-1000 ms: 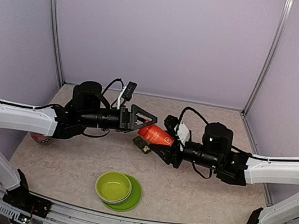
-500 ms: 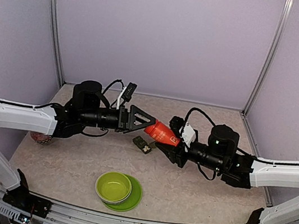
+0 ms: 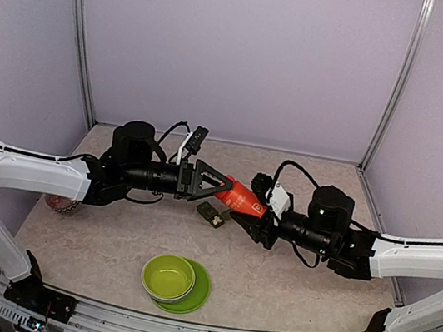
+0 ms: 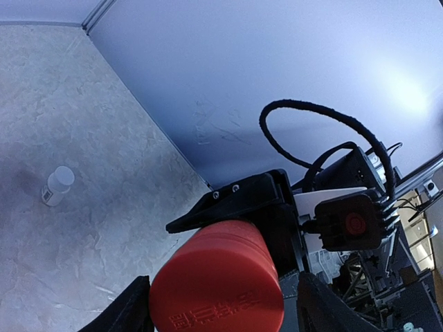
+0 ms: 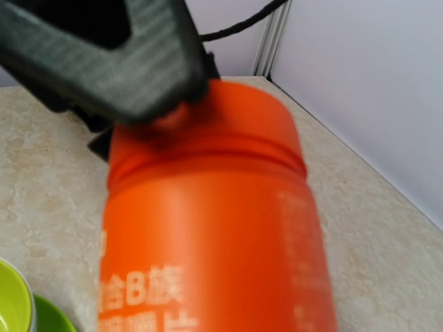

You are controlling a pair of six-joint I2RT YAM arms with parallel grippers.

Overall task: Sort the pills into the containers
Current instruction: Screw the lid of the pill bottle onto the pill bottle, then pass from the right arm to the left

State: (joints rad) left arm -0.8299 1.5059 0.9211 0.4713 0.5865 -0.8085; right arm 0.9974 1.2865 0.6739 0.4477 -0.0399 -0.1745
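My right gripper (image 3: 255,212) is shut on the body of the orange-red bottle (image 3: 240,197) and holds it tilted above the table, cap toward the left arm. The bottle fills the right wrist view (image 5: 208,228) and hides my right fingers there. My left gripper (image 3: 223,185) is open with a finger on each side of the cap (image 4: 218,283); a small gap shows beside one finger. The dark green strip box (image 3: 212,213) lies on the table just below the bottle. Pale pills show in its open compartment.
A lime-green bowl (image 3: 169,276) on its green plate (image 3: 199,294) stands near the front edge. A small white bottle (image 4: 57,185) stands out on the table, well away from the back wall. A round reddish object (image 3: 59,204) sits under the left arm.
My right gripper kept the bottle in the air and moved it slightly right. My left gripper hardly moved; its fingers flank the cap.
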